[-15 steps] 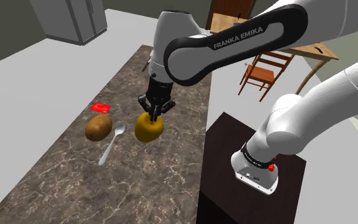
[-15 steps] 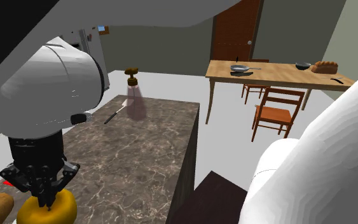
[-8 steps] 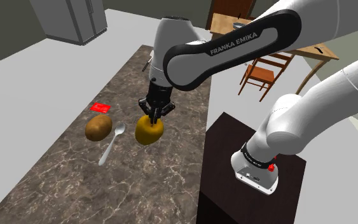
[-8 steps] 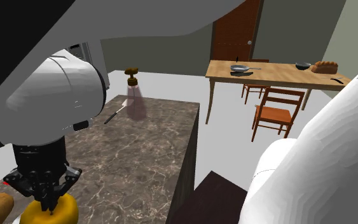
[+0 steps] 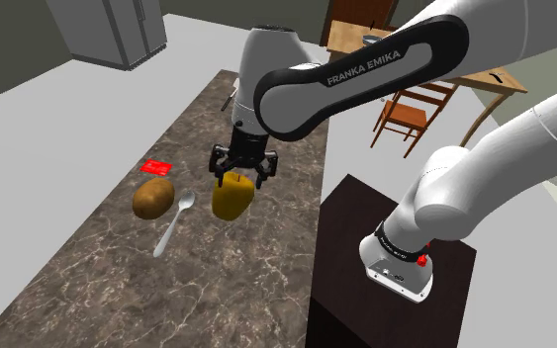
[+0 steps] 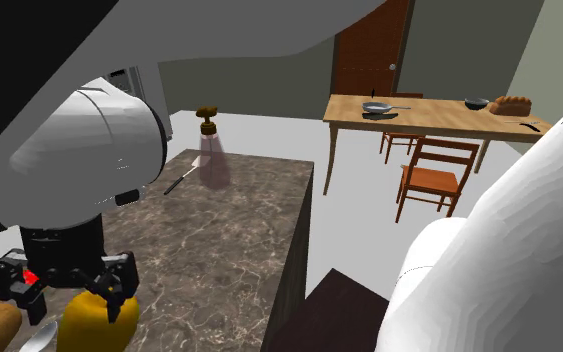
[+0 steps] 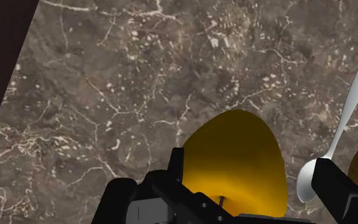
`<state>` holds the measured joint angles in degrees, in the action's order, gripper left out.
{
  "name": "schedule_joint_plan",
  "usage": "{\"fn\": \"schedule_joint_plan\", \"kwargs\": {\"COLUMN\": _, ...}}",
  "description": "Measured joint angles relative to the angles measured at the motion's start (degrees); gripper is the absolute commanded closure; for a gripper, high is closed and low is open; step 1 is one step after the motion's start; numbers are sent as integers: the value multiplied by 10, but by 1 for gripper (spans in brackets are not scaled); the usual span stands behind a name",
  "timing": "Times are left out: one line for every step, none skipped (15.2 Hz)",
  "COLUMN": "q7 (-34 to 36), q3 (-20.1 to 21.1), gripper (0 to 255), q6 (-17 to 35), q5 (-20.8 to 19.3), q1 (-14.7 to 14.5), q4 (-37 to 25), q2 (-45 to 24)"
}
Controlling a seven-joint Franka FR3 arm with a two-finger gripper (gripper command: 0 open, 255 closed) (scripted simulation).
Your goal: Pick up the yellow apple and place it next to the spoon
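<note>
Mid-frame, a golden-yellow apple is glowing on a brown, white-veined marble counter; to its left, a silver spoon is shining.

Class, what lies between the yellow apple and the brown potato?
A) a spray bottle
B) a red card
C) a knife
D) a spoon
D: the spoon lies on the countertop between the apple and the potato.

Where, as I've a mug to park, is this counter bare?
Bare: the brown marbled countertop nearer the shoulder camera than the silver spoon, and the stretch from the open black gripper to the pinkish spray bottle. Crowded: around the yellow apple, spoon, brown potato, red card.
</note>
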<state>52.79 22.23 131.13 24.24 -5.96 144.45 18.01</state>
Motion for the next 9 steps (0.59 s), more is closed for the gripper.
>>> {"fn": "schedule_joint_plan", "kwargs": {"q7": 0, "q3": -3, "gripper": 0, "q6": -11, "q5": -1, "q1": 1, "q4": -4, "q2": 7}}
{"fn": "schedule_joint_plan", "kwargs": {"q7": -4, "q3": -10, "gripper": 0, "q6": -28, "q5": -4, "q1": 4, "q4": -9, "q2": 18}}
{"fn": "schedule_joint_plan", "kwargs": {"q7": -2, "q3": -13, "gripper": 0, "q6": -45, "q5": -6, "q1": 5, "q4": -15, "q2": 29}}
{"fn": "schedule_joint_plan", "kwargs": {"q7": 0, "q3": -16, "gripper": 0, "q6": -62, "q5": -7, "q1": 4, "q4": -21, "q2": 41}}
{"fn": "schedule_joint_plan", "kwargs": {"q7": 0, "q3": -20, "gripper": 0, "q6": -74, "q5": -10, "q1": 6, "q4": -28, "q2": 44}}
{"fn": "schedule_joint_plan", "kwargs": {"q7": 1, "q3": -20, "gripper": 0, "q6": -78, "q5": -11, "q1": 7, "q4": -31, "q2": 46}}
{"fn": "schedule_joint_plan", "kwargs": {"q7": 1, "q3": -21, "gripper": 0, "q6": -81, "q5": -11, "q1": 7, "q4": -32, "q2": 46}}
{"fn": "schedule_joint_plan", "kwargs": {"q7": 2, "q3": -21, "gripper": 0, "q6": -82, "q5": -11, "q1": 7, "q4": -33, "q2": 46}}
{"fn": "schedule_joint_plan", "kwargs": {"q7": 2, "q3": -21, "gripper": 0, "q6": -82, "q5": -11, "q1": 7, "q4": -34, "q2": 46}}
